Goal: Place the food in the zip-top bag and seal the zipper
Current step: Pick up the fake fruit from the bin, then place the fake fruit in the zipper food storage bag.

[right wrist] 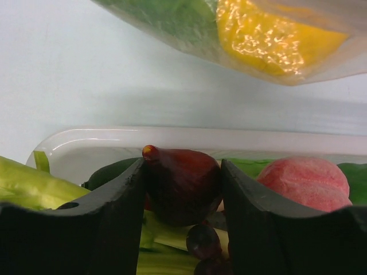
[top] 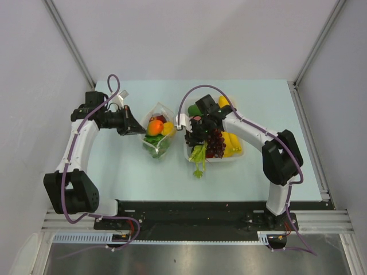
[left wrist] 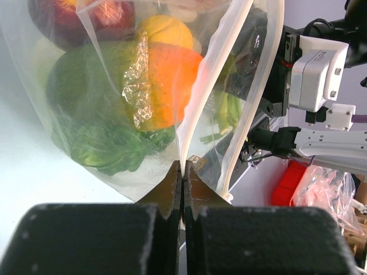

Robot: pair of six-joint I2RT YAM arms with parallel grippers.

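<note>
The clear zip-top bag [top: 156,133] stands open left of centre, holding an orange fruit [left wrist: 172,86], a green leafy piece [left wrist: 97,114], a yellow fruit and a dark red one. My left gripper [left wrist: 182,166] is shut on the bag's rim strip, the zipper [left wrist: 198,97], at its left corner [top: 137,130]. My right gripper [right wrist: 182,172] is down in the white tray [right wrist: 172,137], both fingers pressed against a dark red fig-shaped fruit [right wrist: 180,183]. In the top view this gripper [top: 198,134] sits at the tray's left end.
The tray [top: 235,158] also holds purple grapes [top: 215,143], yellow bananas [top: 232,143], a pink fruit [right wrist: 304,180] and a green stalk [top: 199,157] that hangs over its near rim. The bag bulges just beyond the tray's left rim, close to the right gripper.
</note>
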